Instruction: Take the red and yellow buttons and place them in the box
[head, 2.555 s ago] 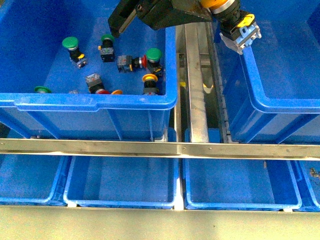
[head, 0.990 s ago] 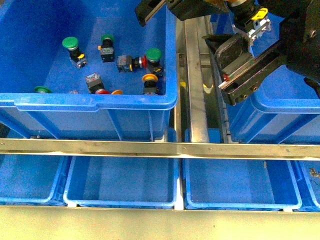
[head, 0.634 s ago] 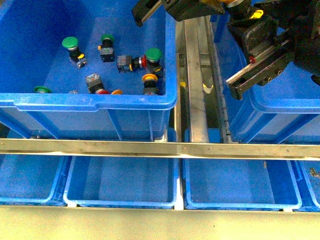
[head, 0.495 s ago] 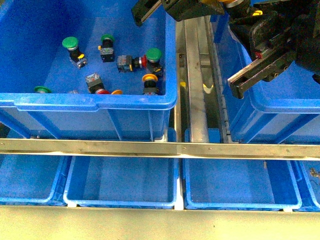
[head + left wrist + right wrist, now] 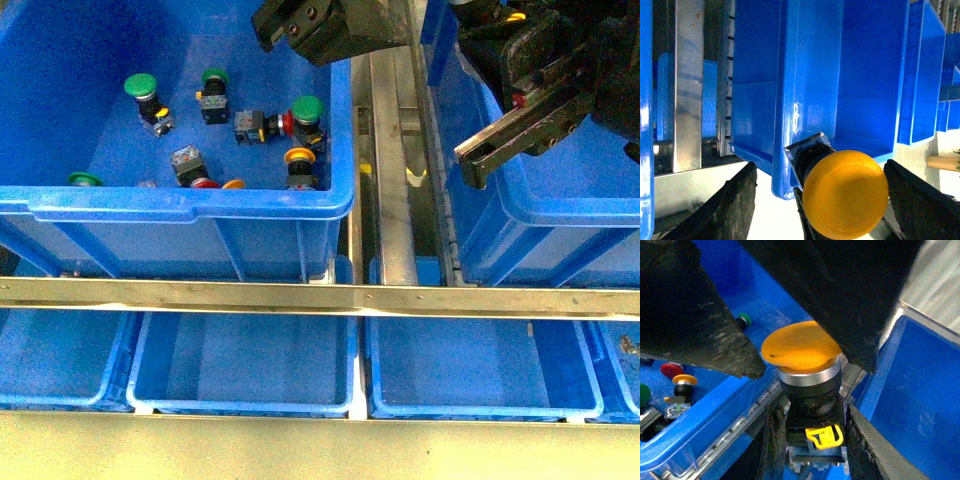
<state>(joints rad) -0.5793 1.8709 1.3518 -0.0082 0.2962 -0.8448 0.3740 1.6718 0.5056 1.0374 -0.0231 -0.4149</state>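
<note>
Right hand (image 5: 500,120) nearer yellow button (image 5: 802,352)

Steel crossbar (image 5: 320,297), near, spanning left to right; steel channel (image 5: 392,150) running far; shallow blue trays (image 5: 245,365) beneath; pale floor (image 5: 300,450).

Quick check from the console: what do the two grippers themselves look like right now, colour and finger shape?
Both are black. The left gripper has broad, matte, wedge-shaped fingers. The right gripper has wide, dark, scuffed fingers; the front view shows one as a long flat bar with small holes and a red dot. No cables or labels are visible.
</note>
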